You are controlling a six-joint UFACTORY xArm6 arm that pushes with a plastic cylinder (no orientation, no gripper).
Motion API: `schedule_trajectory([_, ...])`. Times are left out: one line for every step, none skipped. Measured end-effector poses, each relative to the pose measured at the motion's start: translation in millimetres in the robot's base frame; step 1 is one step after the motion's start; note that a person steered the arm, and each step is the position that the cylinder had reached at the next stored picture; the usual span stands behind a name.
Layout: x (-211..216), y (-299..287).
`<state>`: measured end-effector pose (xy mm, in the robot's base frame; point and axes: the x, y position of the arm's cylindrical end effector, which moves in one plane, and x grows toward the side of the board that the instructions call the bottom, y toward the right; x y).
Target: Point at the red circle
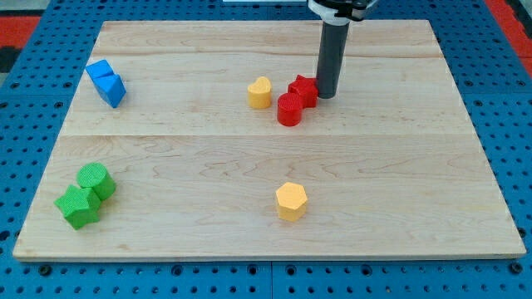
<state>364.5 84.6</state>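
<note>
My tip (326, 95) (a bare rod, grasping nothing) rests against the right side of the red star block (303, 89), whose lower-left neighbour, touching it, is the red circle (289, 110) near the board's (249, 232) centre top.

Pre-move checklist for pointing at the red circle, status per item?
1. Target in view: red circle near the board's middle, unobstructed. ok.
2. My tip located: at the view's right of the red pair, beside the red star-like block. ok.
3. Tip at the target: the star-like block sits between my tip and the circle. not ok.
4. Tip clear of the star-like block: touching or a hair apart. cannot tell.
5. Neighbours clear of the circle: the red star-like block abuts it; yellow heart-like block stands apart at the view's left. not ok.
6. Far blocks, including the yellow hexagon, out of the path. ok.
</note>
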Motion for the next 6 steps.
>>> schedule_trajectory([7,0])
schedule_trajectory([23,11])
schedule_trajectory([53,12])
schedule_trajectory([76,-5])
schedule_trajectory([86,-44])
schedule_trajectory([84,-70])
